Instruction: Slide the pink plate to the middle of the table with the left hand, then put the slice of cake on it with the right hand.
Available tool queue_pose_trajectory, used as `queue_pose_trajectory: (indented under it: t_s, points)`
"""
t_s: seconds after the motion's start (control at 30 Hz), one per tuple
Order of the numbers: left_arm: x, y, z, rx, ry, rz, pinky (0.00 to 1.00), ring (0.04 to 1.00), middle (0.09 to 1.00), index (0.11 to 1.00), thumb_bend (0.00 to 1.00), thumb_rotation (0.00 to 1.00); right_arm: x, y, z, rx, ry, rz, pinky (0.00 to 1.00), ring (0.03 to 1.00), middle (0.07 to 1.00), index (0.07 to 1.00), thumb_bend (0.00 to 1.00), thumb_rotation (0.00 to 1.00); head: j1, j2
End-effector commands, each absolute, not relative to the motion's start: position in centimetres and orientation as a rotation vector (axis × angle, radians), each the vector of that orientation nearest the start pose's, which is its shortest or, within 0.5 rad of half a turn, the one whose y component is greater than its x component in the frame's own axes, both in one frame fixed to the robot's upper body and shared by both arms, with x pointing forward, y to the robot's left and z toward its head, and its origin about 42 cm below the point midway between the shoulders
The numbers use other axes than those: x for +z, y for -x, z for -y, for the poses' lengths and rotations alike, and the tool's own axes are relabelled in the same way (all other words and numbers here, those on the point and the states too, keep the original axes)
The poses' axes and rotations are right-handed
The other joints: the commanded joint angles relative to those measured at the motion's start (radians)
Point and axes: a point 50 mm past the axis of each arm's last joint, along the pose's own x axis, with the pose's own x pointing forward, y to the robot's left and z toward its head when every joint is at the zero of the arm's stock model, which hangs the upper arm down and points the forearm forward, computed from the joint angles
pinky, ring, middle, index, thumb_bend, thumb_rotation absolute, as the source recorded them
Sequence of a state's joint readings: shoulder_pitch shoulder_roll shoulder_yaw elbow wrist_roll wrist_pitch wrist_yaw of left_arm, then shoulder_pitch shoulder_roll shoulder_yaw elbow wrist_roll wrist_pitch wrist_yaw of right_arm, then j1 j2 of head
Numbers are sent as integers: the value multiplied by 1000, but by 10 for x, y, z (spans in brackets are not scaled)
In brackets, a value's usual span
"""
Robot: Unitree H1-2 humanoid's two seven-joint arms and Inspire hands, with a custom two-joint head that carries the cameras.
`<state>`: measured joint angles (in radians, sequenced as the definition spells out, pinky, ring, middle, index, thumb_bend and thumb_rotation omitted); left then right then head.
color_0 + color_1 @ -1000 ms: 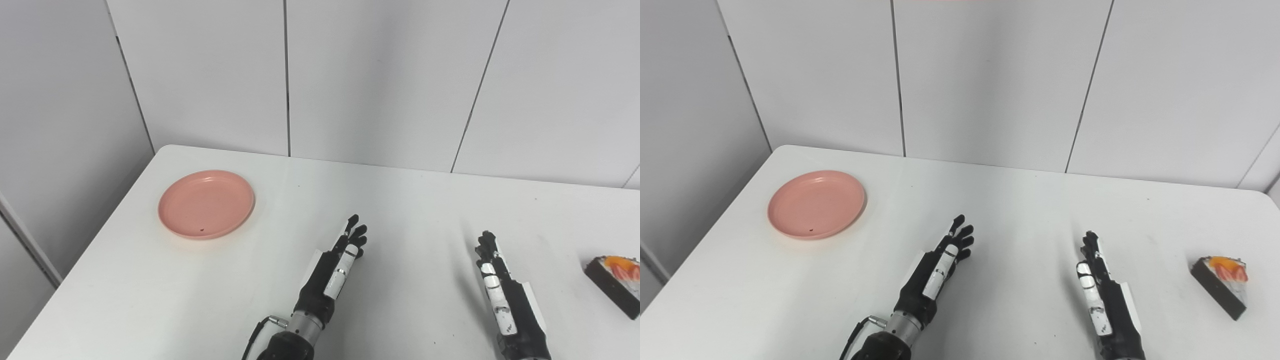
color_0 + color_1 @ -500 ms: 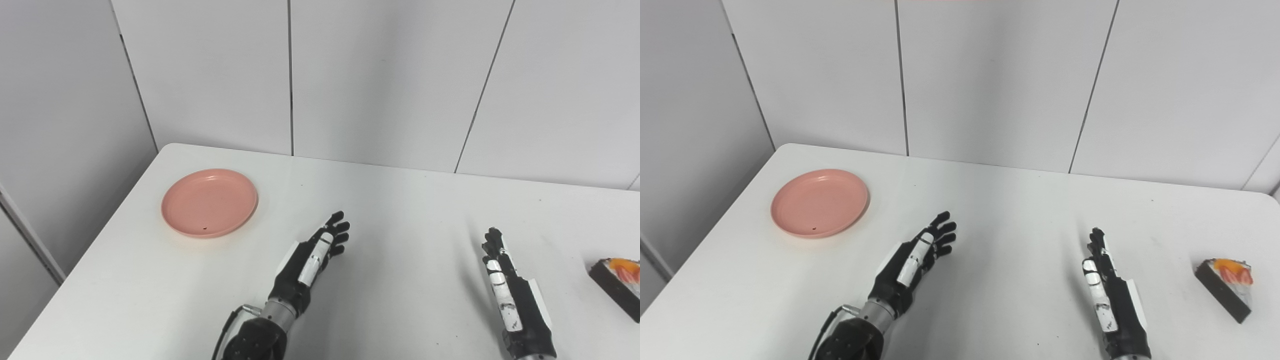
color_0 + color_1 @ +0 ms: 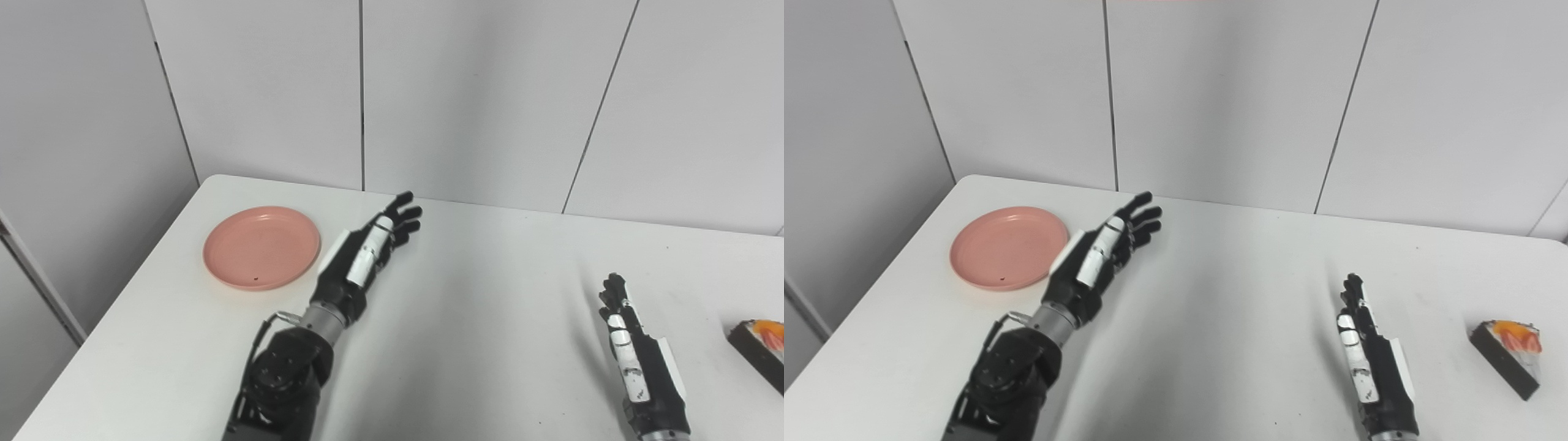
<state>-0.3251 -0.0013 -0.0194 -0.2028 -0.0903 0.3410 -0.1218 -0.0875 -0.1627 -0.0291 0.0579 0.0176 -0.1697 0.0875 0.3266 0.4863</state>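
Observation:
A round pink plate [image 3: 262,246] lies empty on the white table [image 3: 478,288] at the far left. My left hand [image 3: 366,251] is open, raised above the table just right of the plate and not touching it, fingers pointing to the far right. The slice of cake [image 3: 1510,355], dark with orange and red fruit on top, sits near the table's right edge. My right hand [image 3: 1366,343] is open and empty, edge-on near the table, well left of the cake.
Grey wall panels [image 3: 465,98] stand right behind the table's far edge. The table's left edge [image 3: 122,294] runs close to the plate. The table's right corner [image 3: 1552,245] lies beyond the cake.
My left hand has lifted and moved forward and left, ending beside the plate. My right hand has barely moved. The camera has shifted slightly.

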Motion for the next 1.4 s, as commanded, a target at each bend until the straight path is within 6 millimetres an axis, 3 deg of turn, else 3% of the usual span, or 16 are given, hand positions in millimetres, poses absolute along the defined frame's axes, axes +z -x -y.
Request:
queue_pose_trajectory:
  t_s: [0.0, 0.47, 0.73, 0.9, 1.37]
  points:
    - [259, -366, -172, -251, 65, 255, 934, 883, 890, 885, 442, 1000, 87, -294, 270, 64, 148, 93, 1000, 993, 1000, 1000, 236, 1000, 7, 0]
    - [301, -392, -236, -71, 71, 352, 839, 840, 851, 849, 430, 1000, 84, -294, 279, 65, 147, 98, 1000, 991, 1000, 1000, 265, 1000, 41, -9]
    - [303, -417, -298, 67, 99, 366, 796, 824, 837, 826, 463, 1000, 86, -292, 280, 58, 152, 92, 1000, 990, 999, 1000, 270, 1000, 53, -7]
    - [306, -420, -323, 149, 133, 384, 804, 828, 838, 830, 443, 956, 86, -291, 280, 56, 159, 98, 998, 983, 996, 1000, 267, 1000, 65, -6]
    - [296, -430, -380, 288, 144, 356, 846, 855, 861, 855, 390, 1000, 87, -290, 283, 62, 150, 99, 1000, 988, 998, 1000, 243, 1000, 82, -3]
